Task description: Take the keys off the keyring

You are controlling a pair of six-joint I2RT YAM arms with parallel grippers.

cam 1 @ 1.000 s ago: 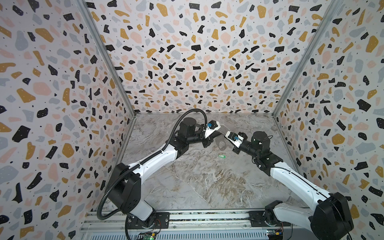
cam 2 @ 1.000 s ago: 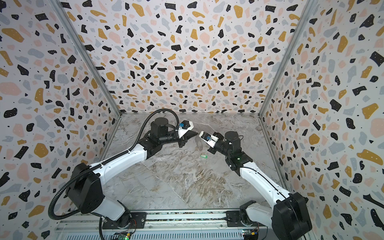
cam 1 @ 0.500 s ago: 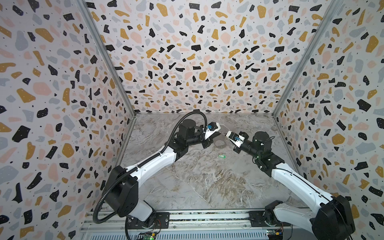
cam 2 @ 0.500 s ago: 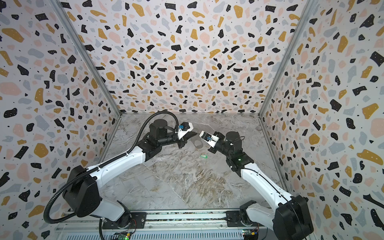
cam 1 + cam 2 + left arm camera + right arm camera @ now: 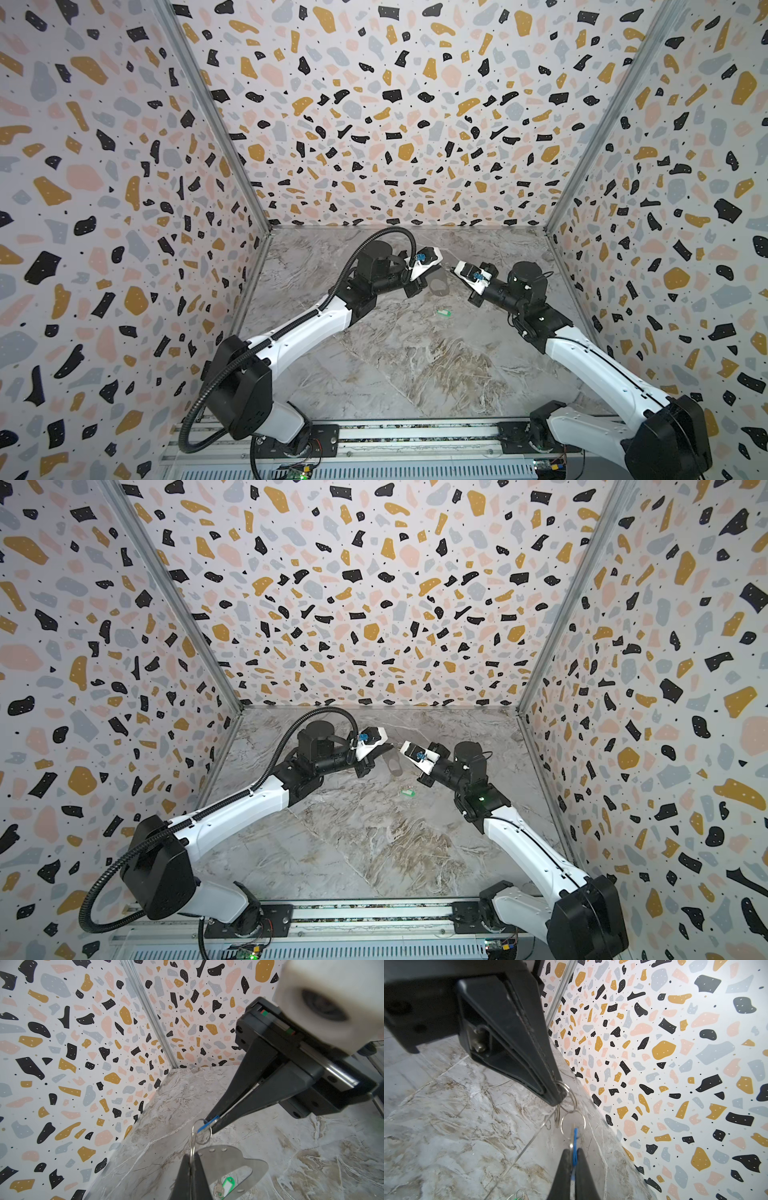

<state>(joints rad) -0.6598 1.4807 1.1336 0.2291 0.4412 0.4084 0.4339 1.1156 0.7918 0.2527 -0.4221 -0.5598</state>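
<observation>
Honest take on this step: it's a two-hand split-ring job, so the holding side needs to stay rock solid. The left gripper [image 5: 190, 1164] is pinched tight on the keyring [image 5: 228, 1161] by one of its small edge rings, and the plate dangles clear of the table [image 5: 415, 365]. I'd have that side just hold and not twist, since the plate will swing. In the middle, the linking rings [image 5: 193, 1138] look pulled fairly taut between the two grippers. On the other side the right gripper [image 5: 574, 1153] is closed flat on the blue key [image 5: 575, 1136], so I'd rotate that tag around the coil rather than yank it straight, or it'll slip out of the pinch. The green key [image 5: 444, 312] is already off and lies on the table at about 6 o'clock from the plate in both top views. Pose-wise, the left arm reaches from its base towards 1 o'clock and the right arm towards 11 o'clock. They meet nose to nose near the 12 o'clock end of the table.
</observation>
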